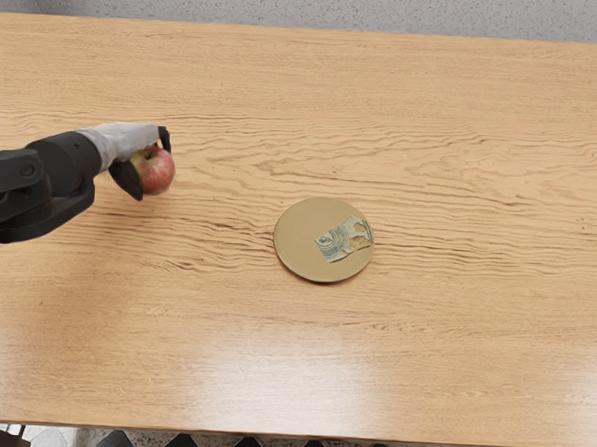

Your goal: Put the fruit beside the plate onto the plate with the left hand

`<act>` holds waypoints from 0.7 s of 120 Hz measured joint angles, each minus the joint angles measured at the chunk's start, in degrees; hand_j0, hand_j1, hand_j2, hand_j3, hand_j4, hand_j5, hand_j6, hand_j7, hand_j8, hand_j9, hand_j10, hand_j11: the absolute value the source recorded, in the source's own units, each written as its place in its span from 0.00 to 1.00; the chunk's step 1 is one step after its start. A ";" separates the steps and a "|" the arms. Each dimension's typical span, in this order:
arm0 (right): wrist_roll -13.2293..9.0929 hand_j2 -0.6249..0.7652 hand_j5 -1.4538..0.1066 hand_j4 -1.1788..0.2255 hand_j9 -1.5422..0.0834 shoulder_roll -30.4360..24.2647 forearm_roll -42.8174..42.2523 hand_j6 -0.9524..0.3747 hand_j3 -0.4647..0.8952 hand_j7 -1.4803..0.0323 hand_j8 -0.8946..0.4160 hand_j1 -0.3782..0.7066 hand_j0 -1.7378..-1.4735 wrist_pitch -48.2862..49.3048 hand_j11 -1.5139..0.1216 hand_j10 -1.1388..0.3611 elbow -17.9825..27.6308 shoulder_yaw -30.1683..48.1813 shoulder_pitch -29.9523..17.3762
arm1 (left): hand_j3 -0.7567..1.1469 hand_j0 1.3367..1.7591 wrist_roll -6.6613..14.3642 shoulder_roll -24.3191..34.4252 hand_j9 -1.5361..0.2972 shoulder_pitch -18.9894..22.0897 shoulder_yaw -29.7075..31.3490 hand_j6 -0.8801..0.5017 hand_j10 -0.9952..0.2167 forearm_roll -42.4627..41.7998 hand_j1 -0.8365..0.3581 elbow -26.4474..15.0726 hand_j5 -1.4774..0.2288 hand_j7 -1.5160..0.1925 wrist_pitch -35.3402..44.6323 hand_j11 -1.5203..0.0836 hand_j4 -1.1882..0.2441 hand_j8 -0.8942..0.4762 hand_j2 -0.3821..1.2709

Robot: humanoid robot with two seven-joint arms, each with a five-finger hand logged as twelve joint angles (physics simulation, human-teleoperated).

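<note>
Left hand (132, 147) closed around apple (159, 172), near left edge of table (291, 363), mid-depth. Unclear whether lifted or resting on the wood. Plate (303, 234) well apart, toward table centre, with printed patch (345, 238) on its right side. Step judged: carry across to plate. Best with firm grip, clearing the rim, lowering onto plate middle, releasing only once seated to avoid rolling. Right hand not visible.

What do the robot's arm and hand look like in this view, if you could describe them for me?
Only the left arm shows: bulky, rounded matte-black segments. The left hand has a light grey shell over its back, with black fingers. No cables or markings are visible.
</note>
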 joint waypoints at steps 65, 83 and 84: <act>0.00 0.45 0.92 0.83 0.94 0.00 0.00 0.71 0.34 0.97 0.67 0.04 0.30 0.00 0.92 0.75 0.00 -0.02 -0.01 | 0.40 0.70 0.02 -11.84 0.17 -0.24 -21.49 0.58 0.15 -40.23 0.46 0.60 0.15 0.18 -8.28 0.18 0.70 0.48 0.34; 0.00 0.45 0.92 0.83 0.94 0.00 0.01 0.71 0.34 0.97 0.67 0.04 0.30 0.00 0.92 0.75 0.00 -0.01 -0.01 | 0.40 0.70 0.02 -18.36 0.17 -2.84 -21.04 0.59 0.14 -37.22 0.45 3.20 0.15 0.18 -9.03 0.18 0.70 0.48 0.35; 0.00 0.45 0.92 0.83 0.94 0.00 0.01 0.71 0.34 0.97 0.67 0.04 0.30 0.00 0.92 0.75 0.00 -0.01 -0.01 | 0.40 0.70 0.02 -18.68 0.17 -2.86 -20.92 0.59 0.14 -36.74 0.45 3.38 0.15 0.18 -9.05 0.18 0.70 0.48 0.35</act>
